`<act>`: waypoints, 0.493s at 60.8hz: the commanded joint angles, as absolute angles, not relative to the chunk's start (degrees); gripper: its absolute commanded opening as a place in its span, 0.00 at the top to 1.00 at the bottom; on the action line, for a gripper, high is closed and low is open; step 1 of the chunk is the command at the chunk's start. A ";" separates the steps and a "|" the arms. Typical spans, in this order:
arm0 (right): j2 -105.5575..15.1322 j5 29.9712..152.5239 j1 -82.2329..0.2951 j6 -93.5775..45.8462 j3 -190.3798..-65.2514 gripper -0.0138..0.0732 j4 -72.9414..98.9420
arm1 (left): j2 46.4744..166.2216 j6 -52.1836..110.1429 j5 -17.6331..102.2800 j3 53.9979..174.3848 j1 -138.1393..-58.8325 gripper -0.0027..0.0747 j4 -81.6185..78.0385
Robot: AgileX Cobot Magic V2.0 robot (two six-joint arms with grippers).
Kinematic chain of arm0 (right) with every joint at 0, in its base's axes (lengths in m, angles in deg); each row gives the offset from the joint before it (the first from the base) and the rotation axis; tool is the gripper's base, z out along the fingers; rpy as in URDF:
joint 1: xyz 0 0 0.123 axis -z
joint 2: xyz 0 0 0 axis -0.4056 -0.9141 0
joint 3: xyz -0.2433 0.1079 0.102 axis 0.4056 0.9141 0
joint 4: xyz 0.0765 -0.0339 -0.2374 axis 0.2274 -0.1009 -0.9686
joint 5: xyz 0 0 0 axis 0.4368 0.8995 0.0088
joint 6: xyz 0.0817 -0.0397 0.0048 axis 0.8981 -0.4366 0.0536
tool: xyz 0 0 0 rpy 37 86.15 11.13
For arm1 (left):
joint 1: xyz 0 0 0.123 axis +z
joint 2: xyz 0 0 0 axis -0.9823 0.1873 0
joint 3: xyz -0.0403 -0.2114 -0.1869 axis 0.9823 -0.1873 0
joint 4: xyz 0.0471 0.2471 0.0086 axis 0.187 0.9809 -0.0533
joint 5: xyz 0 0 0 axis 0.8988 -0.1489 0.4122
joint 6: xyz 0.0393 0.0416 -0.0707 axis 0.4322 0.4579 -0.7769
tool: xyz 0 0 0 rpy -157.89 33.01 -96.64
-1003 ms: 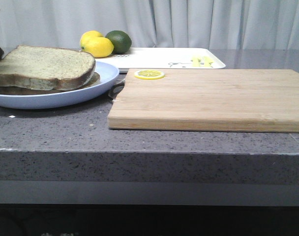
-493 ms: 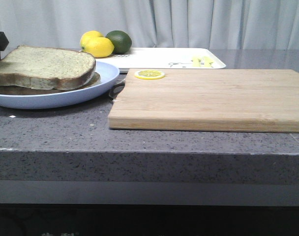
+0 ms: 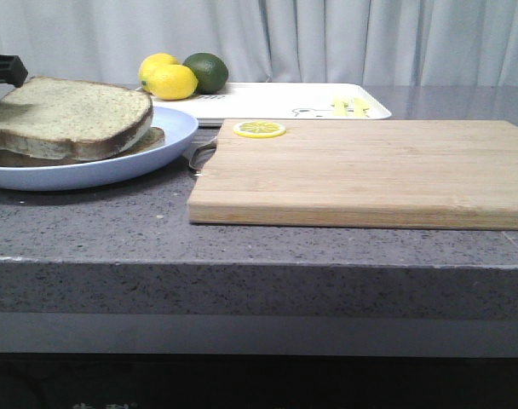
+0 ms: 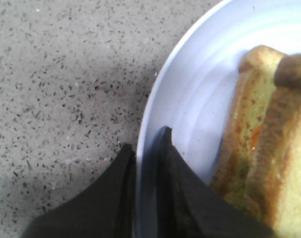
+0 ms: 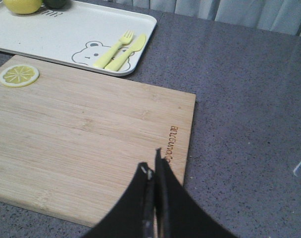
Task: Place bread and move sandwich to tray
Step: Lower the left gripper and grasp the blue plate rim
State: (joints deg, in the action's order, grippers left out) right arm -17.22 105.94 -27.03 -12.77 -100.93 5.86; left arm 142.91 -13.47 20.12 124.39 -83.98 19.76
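Note:
The thick speckled bread (image 3: 71,115) lies on top of the sandwich (image 3: 144,139) on the pale blue plate (image 3: 169,136) at the table's left. The egg is hidden between the slices. In the left wrist view the stacked slices (image 4: 259,148) sit on the plate (image 4: 200,99). My left gripper (image 4: 146,141) is shut on the plate's rim, one finger inside and one outside; it shows at the far left of the front view (image 3: 5,68). The white tray (image 3: 276,100) lies at the back. My right gripper (image 5: 153,161) is shut and empty above the cutting board's right part.
A wooden cutting board (image 3: 370,170) fills the middle and right, with a lemon slice (image 3: 259,129) on its far left corner. Two lemons (image 3: 168,78) and an avocado (image 3: 206,71) sit on the tray's left end. The tray (image 5: 66,34) holds a pale yellow fork and knife.
The plate with the bread and sandwich has shifted a little to the left. My left gripper has come further into the front view at the plate's left edge.

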 commanded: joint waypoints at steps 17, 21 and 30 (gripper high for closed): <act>-17.37 101.09 -27.04 -12.75 -102.41 0.97 6.02 | 140.11 -13.02 15.40 130.82 -81.76 0.99 16.22; -17.37 101.09 -27.04 -12.75 -102.41 0.97 6.02 | 139.96 -10.82 13.68 133.15 -79.77 0.99 12.70; -17.37 101.15 -27.04 -12.75 -102.41 0.97 6.02 | 139.91 -1.52 9.03 137.79 -75.43 0.99 -2.01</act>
